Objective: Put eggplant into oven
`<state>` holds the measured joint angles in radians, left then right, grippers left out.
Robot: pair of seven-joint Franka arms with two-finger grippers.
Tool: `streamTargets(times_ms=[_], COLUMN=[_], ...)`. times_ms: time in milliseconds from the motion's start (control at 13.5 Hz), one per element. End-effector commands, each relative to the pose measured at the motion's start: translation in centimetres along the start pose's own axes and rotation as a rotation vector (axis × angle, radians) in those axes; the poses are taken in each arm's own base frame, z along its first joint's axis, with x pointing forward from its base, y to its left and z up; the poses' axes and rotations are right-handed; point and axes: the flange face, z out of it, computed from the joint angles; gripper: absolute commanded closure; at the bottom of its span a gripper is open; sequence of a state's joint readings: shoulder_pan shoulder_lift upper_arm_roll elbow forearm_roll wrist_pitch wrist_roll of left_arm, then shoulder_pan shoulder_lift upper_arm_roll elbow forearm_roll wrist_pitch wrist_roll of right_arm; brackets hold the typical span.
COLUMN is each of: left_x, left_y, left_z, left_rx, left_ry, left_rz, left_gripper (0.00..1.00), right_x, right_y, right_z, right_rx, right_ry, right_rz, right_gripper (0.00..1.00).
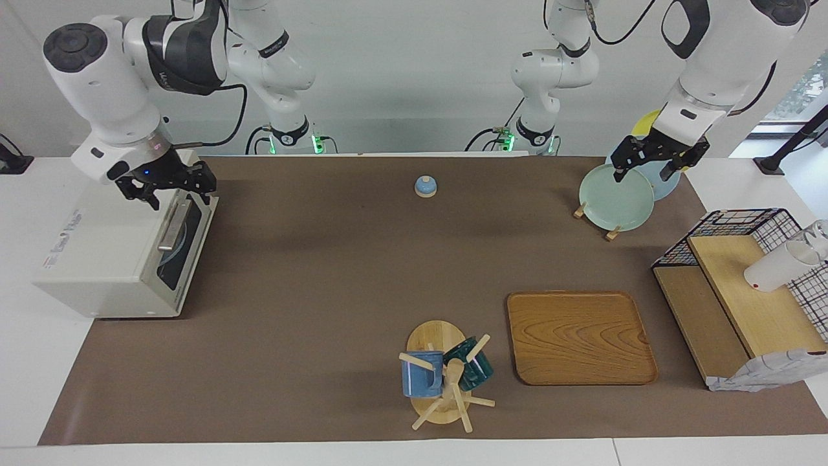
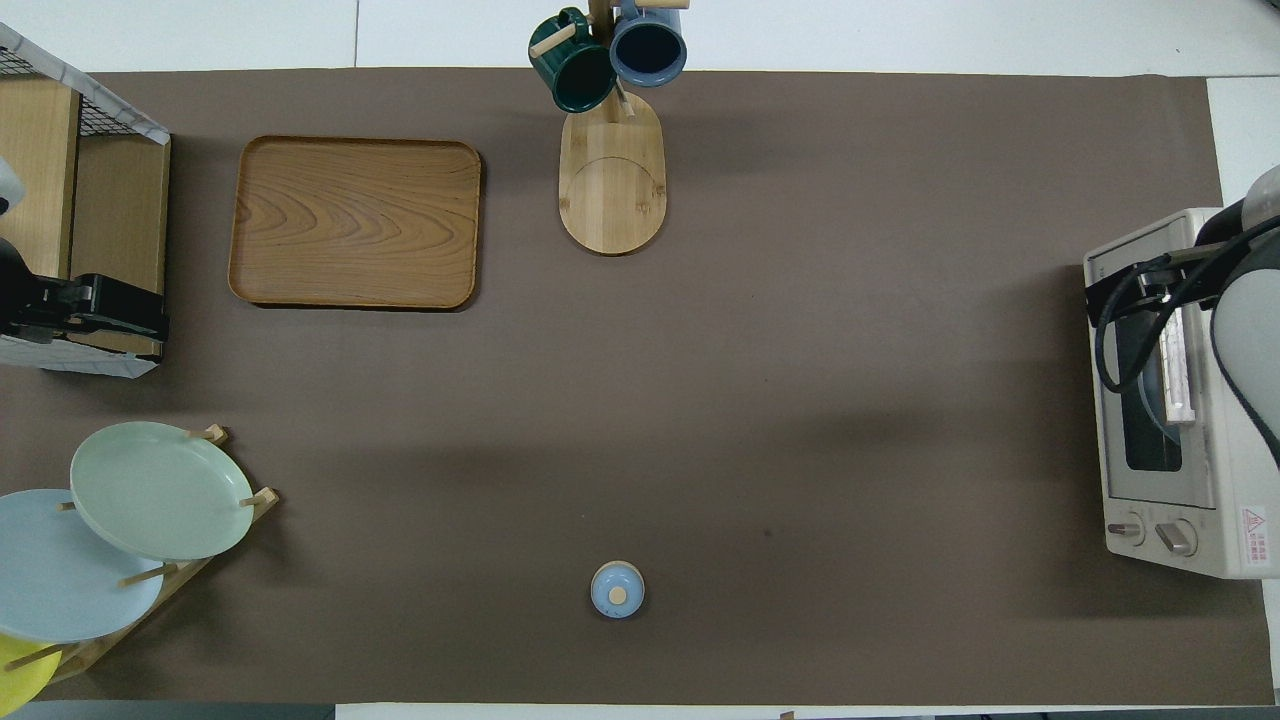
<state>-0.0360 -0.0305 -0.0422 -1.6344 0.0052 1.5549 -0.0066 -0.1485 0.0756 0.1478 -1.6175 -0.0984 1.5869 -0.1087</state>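
Observation:
The off-white oven [image 1: 110, 259] stands at the right arm's end of the table, and it also shows in the overhead view [image 2: 1160, 470]. Its glass door is shut, the metal bar handle [image 1: 171, 226] lies along the door's top, and a pale blue plate shows through the window. The eggplant is not in view. My right gripper [image 1: 169, 192] hangs open and empty just above the oven's top front edge, over the handle. My left gripper [image 1: 653, 165] hangs open and empty by the shelf's corner nearest the plate rack. The left arm waits.
A blue bell [image 1: 425, 186] sits near the robots at the table's middle. A wooden tray [image 1: 580, 338] and a mug tree [image 1: 443, 375] with two mugs stand farther out. A wire and wood shelf [image 1: 744, 291] with a white cup stands at the left arm's end.

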Motion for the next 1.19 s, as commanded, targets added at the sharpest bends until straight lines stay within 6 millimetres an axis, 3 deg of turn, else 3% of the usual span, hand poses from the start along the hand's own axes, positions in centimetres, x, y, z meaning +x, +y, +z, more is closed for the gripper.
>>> streamTargets(times_ms=[0,148,520,742,891,1114], left_x=[-0.2,-0.2,-0.2,-0.2,-0.2,-0.2], left_y=[-0.2,-0.2,-0.2,-0.2,-0.2,-0.2], left_z=[-0.4,-0.4,-0.4,-0.4,-0.4,-0.4], left_rx=[-0.014,-0.014,-0.014,-0.014,-0.014,-0.014], left_ry=[0.009,0.009,0.009,0.009,0.009,0.009], left_rz=[-0.001,-0.001,-0.001,-0.001,-0.001,-0.001], left_gripper=[0.00,0.00,0.00,0.00,0.00,0.00], right_x=[-0.4,-2.0,-3.4,-3.5,-3.1,-3.2], right_y=[-0.6,-1.6,-1.0,0.1,-0.4,0.3], right_z=[-0.4,-0.9,-0.1,-0.2,-0.5,-0.5], right_rx=[0.029,0.029,0.038,0.038,0.093,0.081], right_ry=[-0.012,-0.009,0.027,0.047,0.056,0.056], right_rz=[0.019,0.036,0.064,0.085,0.129,0.136], right_gripper=[0.00,0.00,0.00,0.00,0.00,0.00])
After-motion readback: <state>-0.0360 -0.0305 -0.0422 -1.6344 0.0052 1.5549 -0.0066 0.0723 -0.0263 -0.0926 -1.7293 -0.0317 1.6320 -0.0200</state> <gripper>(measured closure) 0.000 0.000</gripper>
